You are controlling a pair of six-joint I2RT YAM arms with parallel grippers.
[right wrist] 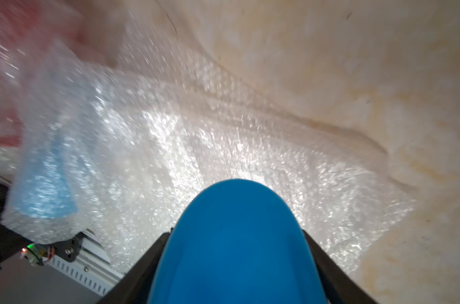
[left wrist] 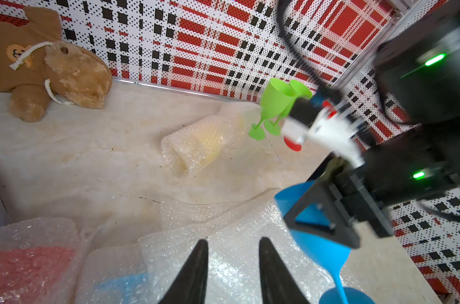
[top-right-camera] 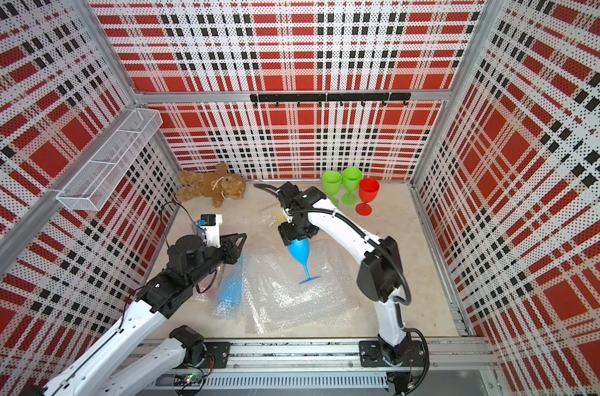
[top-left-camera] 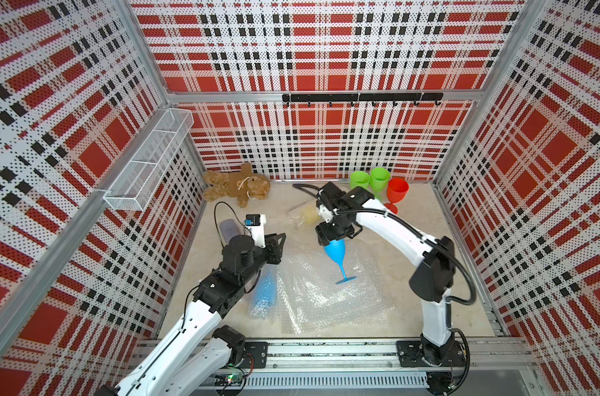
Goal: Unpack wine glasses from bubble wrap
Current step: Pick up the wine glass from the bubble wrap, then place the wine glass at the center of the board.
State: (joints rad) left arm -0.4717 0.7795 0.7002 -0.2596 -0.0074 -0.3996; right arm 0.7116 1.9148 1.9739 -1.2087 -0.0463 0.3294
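Above the flat bubble wrap, I'm pinching the bare blue goblet by its bowl in my right claw, left claw hanging spread and empty, reckoning it needs standing upright clear of the wrap.

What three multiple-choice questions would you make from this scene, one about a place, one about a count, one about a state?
1. The teddy bear lies: A in the wire basket; B on the tabletop against the back wall; C on the black hook rail.
2. The standing goblets by that wall number: A two; B three; C five.
3. The bare blue goblet is: A upright, untouched; B lying flat; C tilted, bowl in the right claw.
Answers: 1 B, it sprawls where tabletop meets wall. 2 B, two green and one red. 3 C, the claw's fingers flank its bowl and its stem slants down toward the bubble wrap.
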